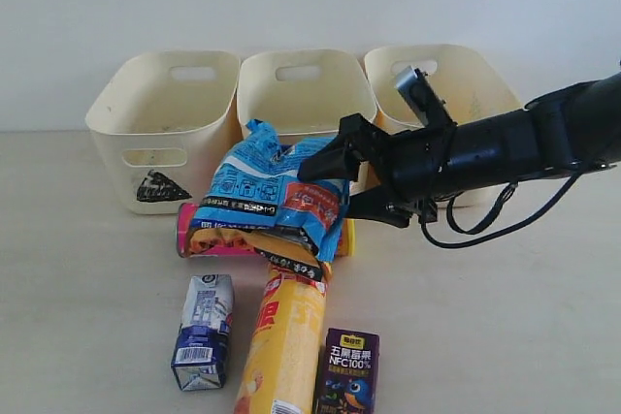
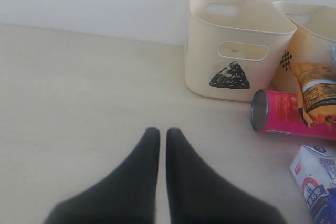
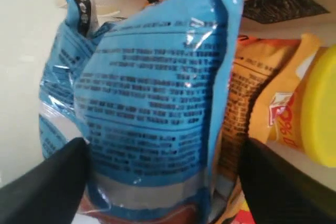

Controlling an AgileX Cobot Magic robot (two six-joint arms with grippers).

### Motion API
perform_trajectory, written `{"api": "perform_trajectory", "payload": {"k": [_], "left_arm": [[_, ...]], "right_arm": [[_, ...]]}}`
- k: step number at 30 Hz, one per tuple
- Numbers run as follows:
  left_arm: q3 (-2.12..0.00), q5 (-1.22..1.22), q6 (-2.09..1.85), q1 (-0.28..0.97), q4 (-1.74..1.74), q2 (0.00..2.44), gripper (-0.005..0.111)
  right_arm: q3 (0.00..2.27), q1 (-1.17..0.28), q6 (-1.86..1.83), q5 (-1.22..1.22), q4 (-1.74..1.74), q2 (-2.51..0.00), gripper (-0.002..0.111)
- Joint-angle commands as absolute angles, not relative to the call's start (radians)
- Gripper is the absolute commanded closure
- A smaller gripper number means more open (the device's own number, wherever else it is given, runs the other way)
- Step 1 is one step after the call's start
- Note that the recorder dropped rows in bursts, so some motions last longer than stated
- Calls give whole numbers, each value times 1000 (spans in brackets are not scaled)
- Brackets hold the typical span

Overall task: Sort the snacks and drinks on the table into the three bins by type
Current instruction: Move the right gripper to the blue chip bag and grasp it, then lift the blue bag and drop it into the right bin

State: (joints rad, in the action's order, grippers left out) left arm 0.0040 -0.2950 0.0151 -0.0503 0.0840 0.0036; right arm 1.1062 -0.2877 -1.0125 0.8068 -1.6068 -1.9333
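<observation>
Right wrist view shows the right claw point(image 3: 168, 182) wide open, 1 finger on each side of the blue bag point(image 3: 152, 103), gripping nothing yet. The bag lies on the orange bag point(image 3: 241, 98), in front of the 3 bins point(image 1: 306, 99). No item looks sorted; all 6 are left. Only the left wrist view shows the left claw point(image 2: 163, 140), closed and empty above the table point(image 2: 79, 87).

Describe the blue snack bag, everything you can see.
The blue bag is crinkly, glossy film, puffed and creased, with dense dark print, white panels, a red patch and a silvery band near one end. It lies tilted on top of the pile, over the orange bag and the pink tube, just in front of the middle bin. The right gripper has its open jaws on either side of it; whether they touch it is unclear.
</observation>
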Motion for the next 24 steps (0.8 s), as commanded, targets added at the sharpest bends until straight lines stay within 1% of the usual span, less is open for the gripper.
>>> {"api": "perform_trajectory", "payload": {"k": [1, 3, 4, 5, 6, 7, 8, 9, 10, 15, 18, 24], "left_arm": [[0, -285, 23, -48, 86, 0, 102], [0, -285, 23, -48, 86, 0, 102], [0, -285, 23, -48, 86, 0, 102], [0, -285, 23, -48, 86, 0, 102], [0, -285, 23, -48, 86, 0, 102], [0, -285, 23, -48, 86, 0, 102], [0, -285, 23, -48, 86, 0, 102], [0, -285, 23, -48, 86, 0, 102], [0, -285, 23, -48, 86, 0, 102], [0, -285, 23, -48, 86, 0, 102], [0, -285, 23, -47, 86, 0, 102], [0, -285, 23, -47, 86, 0, 102]], "right_arm": [[1139, -295, -1017, 828, -1638, -1966, 38], [1141, -316, -1026, 816, -1648, -1967, 38], [1141, -327, -1030, 804, -1648, -1967, 40], [1141, -335, -1030, 785, -1645, -1967, 47], [1141, -338, -1030, 775, -1643, -1967, 61], [1141, -338, -1030, 770, -1643, -1967, 70], [1141, -334, -1030, 767, -1643, -1967, 89], [1141, -330, -1030, 769, -1643, -1967, 102], [1141, -319, -1030, 781, -1643, -1965, 108], [1141, -268, -1030, 870, -1639, -1937, 108], [1141, -239, -1030, 914, -1630, -1867, 108], [1141, -226, -1023, 925, -1572, -1775, 108]]}}
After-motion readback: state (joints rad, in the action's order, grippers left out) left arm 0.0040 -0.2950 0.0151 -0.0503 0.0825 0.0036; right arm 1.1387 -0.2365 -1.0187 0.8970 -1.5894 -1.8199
